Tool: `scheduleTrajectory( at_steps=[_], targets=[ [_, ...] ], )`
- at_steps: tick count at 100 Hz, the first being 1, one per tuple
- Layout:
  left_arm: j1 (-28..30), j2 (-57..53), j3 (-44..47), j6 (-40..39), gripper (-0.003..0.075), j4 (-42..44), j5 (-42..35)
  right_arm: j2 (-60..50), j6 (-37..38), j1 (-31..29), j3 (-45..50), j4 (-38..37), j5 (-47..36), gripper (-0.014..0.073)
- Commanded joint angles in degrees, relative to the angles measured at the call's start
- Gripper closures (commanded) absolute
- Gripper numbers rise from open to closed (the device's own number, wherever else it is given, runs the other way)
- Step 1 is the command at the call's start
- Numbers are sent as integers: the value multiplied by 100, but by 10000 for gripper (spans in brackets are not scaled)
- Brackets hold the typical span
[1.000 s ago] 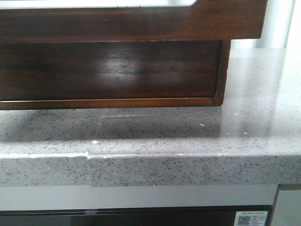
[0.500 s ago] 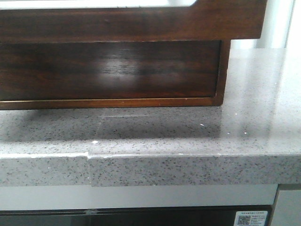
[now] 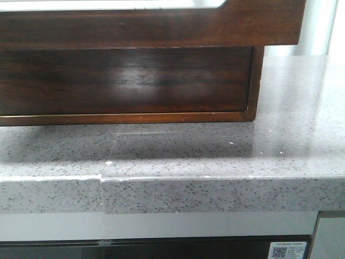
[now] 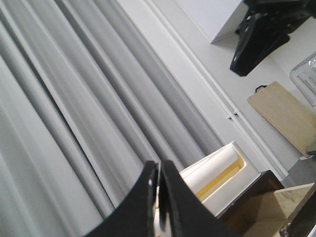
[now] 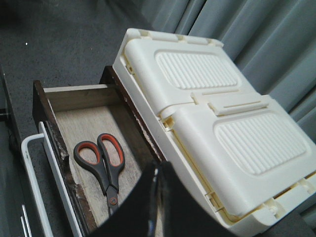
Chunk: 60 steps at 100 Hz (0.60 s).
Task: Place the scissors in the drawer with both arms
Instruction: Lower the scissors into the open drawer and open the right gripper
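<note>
The small scissors with grey handles and orange-lined finger loops (image 5: 101,165) lie flat on the pale wooden floor of the open dark brown wooden drawer (image 5: 52,128), blades closed and pointing toward one side of the drawer, loops toward the other. So the placing looks done; what seems left is pushing the drawer shut.

The right pincer (image 5: 157,197) hangs above the drawer with its black fingers pressed together and nothing between them. The left pincer (image 4: 159,197) is likewise drawn narrow, empty, and aimed up at grey pleated curtains (image 4: 74,98), well away from the work.

A ribbed cream plastic box (image 5: 212,118) sits on top of the cabinet beside the drawer opening.

In the front view only the glossy brown cabinet front (image 3: 124,81) and the speckled grey stone surface (image 3: 215,156) show.

The scissors look light, stiff and thin, and slippery along the blades. If they needed moving, the handle shanks near the orange pivot dot would likely give the surest hold.
</note>
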Motion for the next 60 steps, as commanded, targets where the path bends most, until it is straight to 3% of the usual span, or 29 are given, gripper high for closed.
scheduleTrajectory(
  at_steps=[1, 39, 60],
  targets=[
    [-43, -59, -34, -303, 742, -241, 160, -461, 38, -31, 219, -12, -680, 644],
    [-43, -271, 970, -762, 742, -547, 474, -2829, 245, -31, 3277, 88, -2466, 644],
    [-43, -271, 1592, -762, 742, -547, 597, -4027, 250, -31, 5042, 168, -2875, 644]
  ],
)
